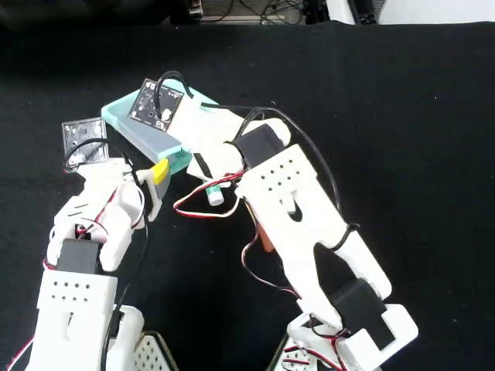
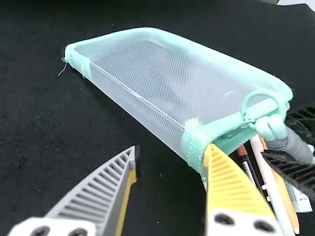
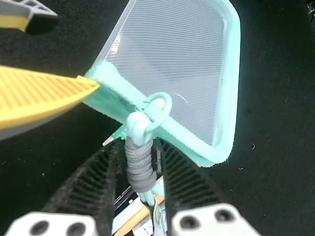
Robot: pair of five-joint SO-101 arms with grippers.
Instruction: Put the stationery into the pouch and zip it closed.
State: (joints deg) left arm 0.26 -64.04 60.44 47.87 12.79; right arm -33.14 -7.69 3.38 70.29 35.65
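Although the right gripper has its fingers set narrow around the grey-wrapped zip pull, the pouch is not secured against that pull. It hangs above the black desk, between the two arms. The left gripper stands with its fingers wide and nothing between them; only its yellow finger touches the pouch's corner beside the mouth. Pens lie on the desk outside the pouch, directly under the zip pull.

Risks, as judged:
1. A tug on the zip is likely to swing the whole pouch in the air rather than run the slider, since no grip anchors the corner.
2. The pull is thin and rounded, and may slip from the fingers under load.
3. The two grippers work close together, so contact between them is possible.
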